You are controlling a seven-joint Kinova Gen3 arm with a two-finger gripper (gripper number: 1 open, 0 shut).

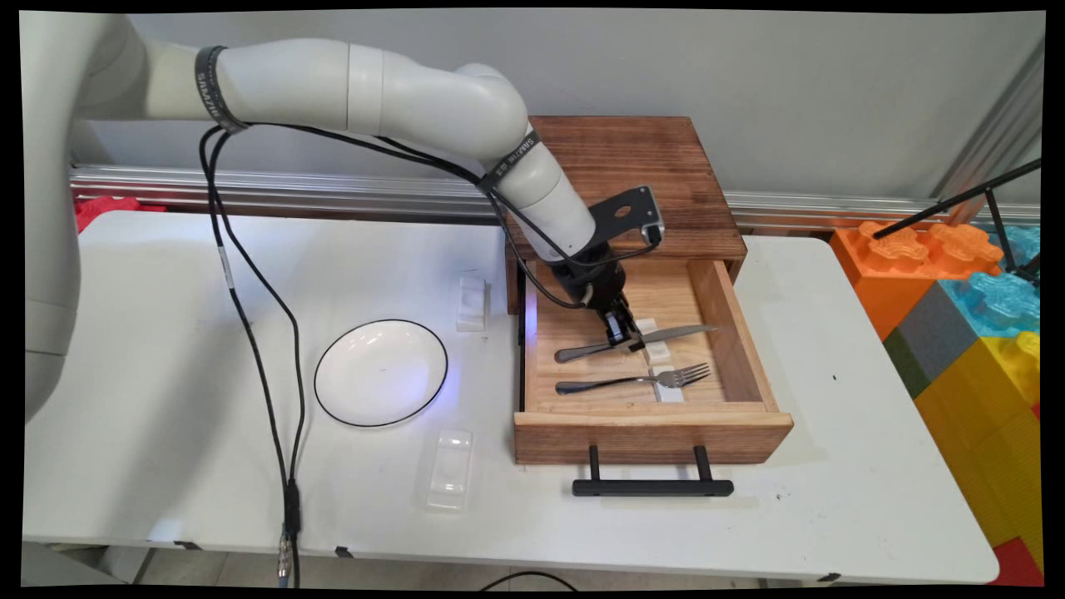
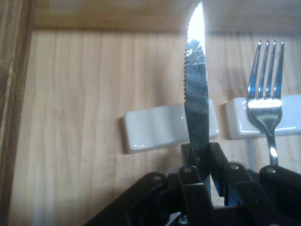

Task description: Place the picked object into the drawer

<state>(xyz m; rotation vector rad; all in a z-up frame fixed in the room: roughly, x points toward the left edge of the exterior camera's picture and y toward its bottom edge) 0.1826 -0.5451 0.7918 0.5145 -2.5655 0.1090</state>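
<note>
While gripper [image 2: 199,153] clamps knife [image 2: 196,94], fork [image 2: 266,101] beside, drawer [image 1: 732,320] walls close

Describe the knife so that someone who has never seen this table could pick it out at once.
Find the open wooden drawer pulled out toward the table's near edge. Two pieces of cutlery lie in it, each across a small white rest. The knife is the one farther back, with a serrated blade, and the black hand is shut on it; the fork nearer the drawer front has tines and lies free.
</note>
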